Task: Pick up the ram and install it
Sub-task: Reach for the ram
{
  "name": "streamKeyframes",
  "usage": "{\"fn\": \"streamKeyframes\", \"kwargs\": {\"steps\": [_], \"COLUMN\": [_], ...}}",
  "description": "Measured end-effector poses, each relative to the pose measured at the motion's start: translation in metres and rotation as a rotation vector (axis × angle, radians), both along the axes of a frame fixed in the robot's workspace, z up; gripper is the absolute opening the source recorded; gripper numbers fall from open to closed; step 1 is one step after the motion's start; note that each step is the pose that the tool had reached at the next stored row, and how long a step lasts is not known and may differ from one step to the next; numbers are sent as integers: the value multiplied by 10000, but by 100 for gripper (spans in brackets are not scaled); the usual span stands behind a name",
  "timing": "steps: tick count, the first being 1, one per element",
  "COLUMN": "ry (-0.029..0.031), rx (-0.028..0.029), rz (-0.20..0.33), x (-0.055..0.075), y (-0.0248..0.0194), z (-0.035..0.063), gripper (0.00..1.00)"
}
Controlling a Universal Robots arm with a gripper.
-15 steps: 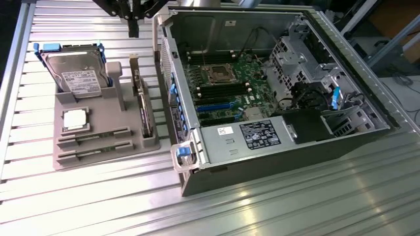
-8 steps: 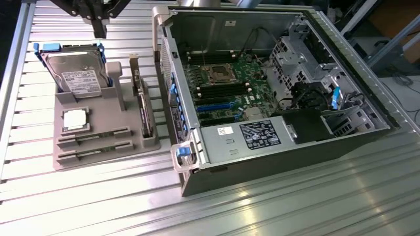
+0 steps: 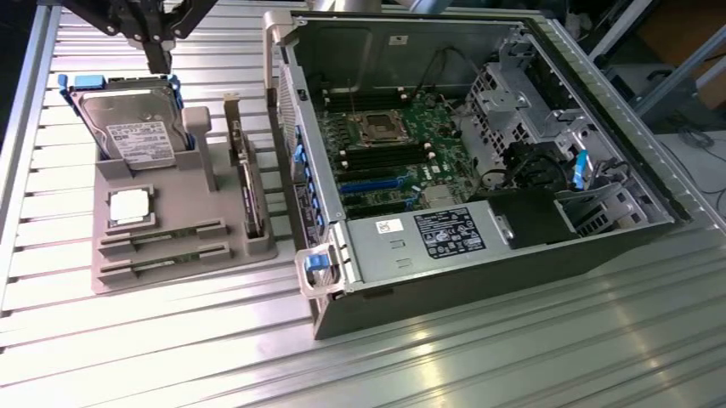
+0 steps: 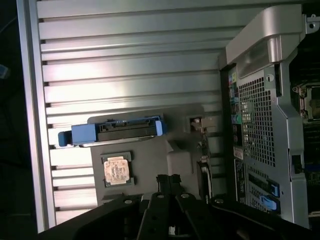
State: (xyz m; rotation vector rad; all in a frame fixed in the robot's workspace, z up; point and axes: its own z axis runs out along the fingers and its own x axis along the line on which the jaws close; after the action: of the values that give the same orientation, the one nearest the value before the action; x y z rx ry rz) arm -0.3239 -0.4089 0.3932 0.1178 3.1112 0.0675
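**Hazards.** The ram point(image 3: 166, 231) is seen lying in a groove of the grey fixture point(image 3: 210, 161), at the end nearest the exterior camera. A second stick point(image 3: 166, 257) lies just beside it, and the processor chip point(image 3: 129, 206) sits next along. A poorly centred grasp is judged likely to catch the neighbouring stick or to tilt the thin board in its groove. A low traverse from the present position could be fouled by the hard drive point(image 3: 136, 127), which stands upright in its blue caddy, or by the expansion card point(image 3: 244, 183). At the open computer case point(image 3: 522, 272), a stick carried askew would be expected to bind in the memory slots of the motherboard point(image 3: 392, 149).

**Pose.** The gripper point(image 3: 159, 65) is held high and pointed downward. It is placed over the hard drive at the far end of the fixture, well apart from the ram. Its jaws are drawn together, and nothing is gripped.
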Motion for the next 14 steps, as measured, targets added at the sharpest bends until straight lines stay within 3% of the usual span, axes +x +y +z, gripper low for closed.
{"fn": "streamKeyframes", "kwargs": {"steps": [6, 8, 9, 10, 13, 14], "ry": [0, -1, 0, 0, 0, 1], "rx": [0, 0, 0, 0, 0, -2], "rz": [0, 0, -1, 0, 0, 0], "x": [-1, 0, -1, 0, 0, 0], "y": [-357, -443, -519, -627, -863, -902], "z": [0, 0, 0, 0, -1, 0], "gripper": [10, 10, 10, 10, 10, 10]}}
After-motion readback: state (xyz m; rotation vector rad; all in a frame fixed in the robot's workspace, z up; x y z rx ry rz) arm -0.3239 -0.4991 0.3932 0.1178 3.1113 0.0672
